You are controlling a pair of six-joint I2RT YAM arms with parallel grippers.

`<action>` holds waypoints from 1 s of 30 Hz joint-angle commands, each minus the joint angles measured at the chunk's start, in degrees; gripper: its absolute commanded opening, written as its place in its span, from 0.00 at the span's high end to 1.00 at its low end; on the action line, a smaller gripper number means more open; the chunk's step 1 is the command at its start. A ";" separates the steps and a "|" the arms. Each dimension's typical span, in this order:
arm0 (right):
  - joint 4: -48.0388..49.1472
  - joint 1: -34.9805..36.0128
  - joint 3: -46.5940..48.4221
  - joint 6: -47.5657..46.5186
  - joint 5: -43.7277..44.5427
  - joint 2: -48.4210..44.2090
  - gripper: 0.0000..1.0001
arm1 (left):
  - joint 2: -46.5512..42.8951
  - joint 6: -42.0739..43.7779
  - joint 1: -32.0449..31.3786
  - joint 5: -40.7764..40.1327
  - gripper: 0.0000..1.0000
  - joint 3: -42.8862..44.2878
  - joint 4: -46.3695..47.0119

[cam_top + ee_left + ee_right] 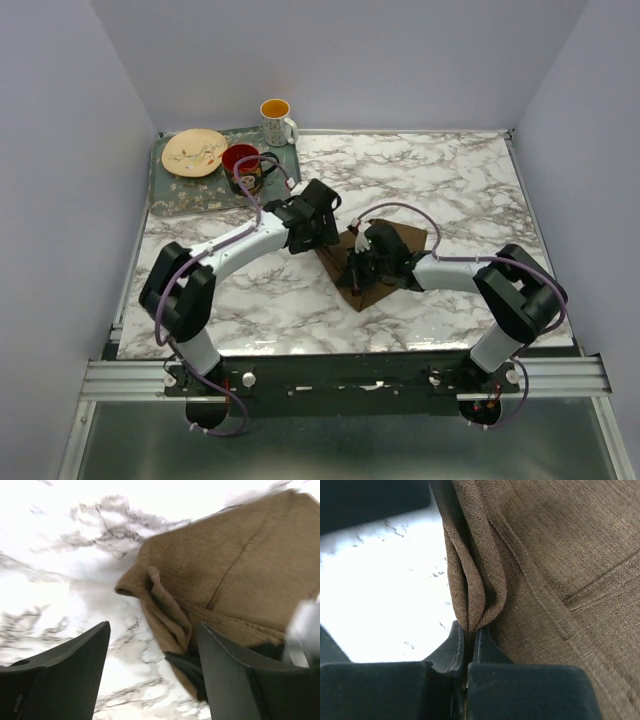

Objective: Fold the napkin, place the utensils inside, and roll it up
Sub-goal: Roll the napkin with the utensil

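Note:
The dark brown napkin [392, 247] lies bunched on the marble table near its middle. My right gripper [357, 274] is shut on a pinched fold at the napkin's left edge; in the right wrist view the jaws [468, 632] clamp the fold of the napkin [560, 555] tightly. My left gripper [322, 240] hovers just left of the cloth, open. In the left wrist view its fingers [65, 670] stand wide apart, and the gripper [154, 627] is empty, with the napkin's [235, 570] wrinkled corner below the gap. The utensils are out of view.
A patterned tray [185, 200] at the back left holds a cream plate [195, 152] and a dark mug [252, 180] with a red inside. A white mug [277, 122] stands on the tray's back right corner. Walls close in on three sides.

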 commanded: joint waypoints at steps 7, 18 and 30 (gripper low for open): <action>16.08 -8.96 -8.53 8.00 -26.73 10.35 0.99 | -16.46 9.10 1.36 3.72 0.64 -14.81 8.14; 11.17 -10.11 -6.78 5.63 -24.89 11.23 0.99 | -11.02 6.46 1.09 14.02 1.00 -21.78 25.55; 7.92 -10.11 -5.20 4.22 -23.93 10.53 0.99 | -5.05 5.75 1.09 15.96 1.00 -19.32 27.67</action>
